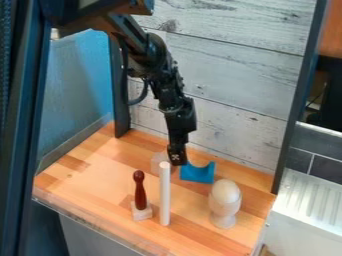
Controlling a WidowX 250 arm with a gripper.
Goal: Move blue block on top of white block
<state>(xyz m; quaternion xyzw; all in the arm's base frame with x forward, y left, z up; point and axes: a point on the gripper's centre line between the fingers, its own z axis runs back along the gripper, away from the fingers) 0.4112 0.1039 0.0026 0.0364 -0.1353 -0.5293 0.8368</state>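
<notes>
The blue block (197, 173) sits on the wooden table (100, 172), with its scooped-out side up. It is not on top of any other thing. So the big part of my job is left to do: the lift, the trip over and the setting down. I think I am only at the start.

My black arm (172, 102) hangs down by the blue block, and its gripper (178, 159) is right at the block's left end. That much is done: I am in a good spot for a grab. I can't tell if the gripper is open or shut, or if it has hold of the block.

In front of the blue block, a bit to the right, is a pale egg shape on a foot (224, 200). A tall white stick (165, 195) stands in front and to the left. Past that is a dark red handle on a pale base (139, 192). Left of the blue block is a small pale block (157, 161), which may be the white one I need, but it is hard to see.
</notes>
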